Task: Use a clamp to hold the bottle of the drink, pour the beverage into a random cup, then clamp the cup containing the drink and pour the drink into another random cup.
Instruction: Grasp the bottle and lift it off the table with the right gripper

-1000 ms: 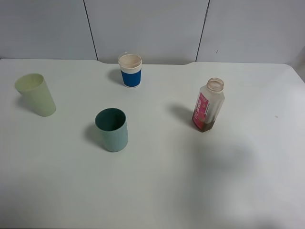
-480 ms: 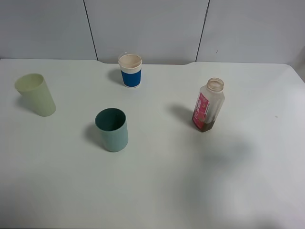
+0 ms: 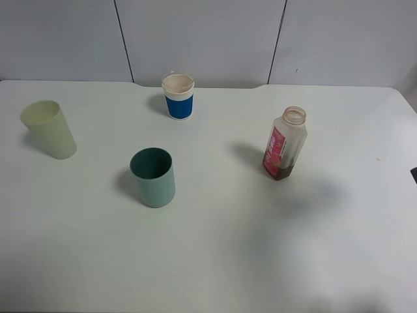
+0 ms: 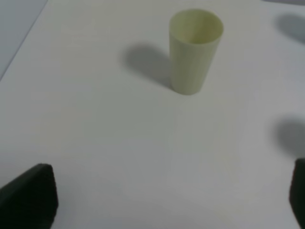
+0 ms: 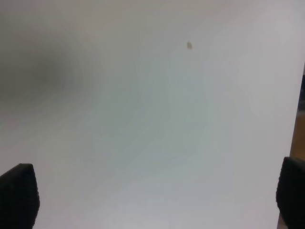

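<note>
Left wrist view: the left clamp (image 4: 164, 200) holds its jaws wide apart over bare worktop (image 4: 95, 119), gripping nothing. A pale yellow-green cup (image 4: 195, 50) stands upright ahead of them, well apart. The right clamp (image 5: 155, 195) also has its jaws spread, with a small speck (image 5: 189, 45) ahead. Touched by neither jaws, the bottle (image 3: 285, 147) stands upright with dark beverage (image 3: 280, 173) at its bottom. The teal cup (image 3: 153, 177) and blue-banded white cup (image 3: 178, 96) are upright too. A dark sliver (image 3: 414, 175) is possibly the right arm.
</note>
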Tool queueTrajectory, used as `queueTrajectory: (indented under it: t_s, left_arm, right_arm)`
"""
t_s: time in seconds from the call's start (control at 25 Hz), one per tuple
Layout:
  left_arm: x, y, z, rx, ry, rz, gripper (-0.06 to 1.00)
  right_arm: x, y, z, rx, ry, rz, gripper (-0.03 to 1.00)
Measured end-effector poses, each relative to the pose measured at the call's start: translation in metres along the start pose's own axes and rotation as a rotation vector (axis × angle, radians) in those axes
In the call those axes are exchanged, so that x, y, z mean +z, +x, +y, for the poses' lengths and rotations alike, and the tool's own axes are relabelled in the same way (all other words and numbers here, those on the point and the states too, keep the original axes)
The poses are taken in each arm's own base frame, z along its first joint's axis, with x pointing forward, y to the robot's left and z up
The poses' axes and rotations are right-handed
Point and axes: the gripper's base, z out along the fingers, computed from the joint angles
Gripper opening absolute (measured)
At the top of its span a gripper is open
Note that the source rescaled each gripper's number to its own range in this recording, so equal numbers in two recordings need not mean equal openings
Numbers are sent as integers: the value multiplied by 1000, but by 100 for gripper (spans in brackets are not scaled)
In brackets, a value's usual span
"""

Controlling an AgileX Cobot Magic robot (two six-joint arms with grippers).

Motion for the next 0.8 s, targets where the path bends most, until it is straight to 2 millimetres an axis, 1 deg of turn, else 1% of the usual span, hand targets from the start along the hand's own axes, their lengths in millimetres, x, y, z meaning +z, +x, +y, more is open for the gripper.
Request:
queueTrajectory:
  t_s: [0.4, 0.8]
  left_arm:
    - [0, 0, 0, 0, 0, 0, 93]
    - [0, 0, 0, 0, 0, 0, 93]
  right_arm:
    - [12, -7, 1, -11, -16, 14, 100]
    - [32, -17, 6, 1, -66, 26, 100]
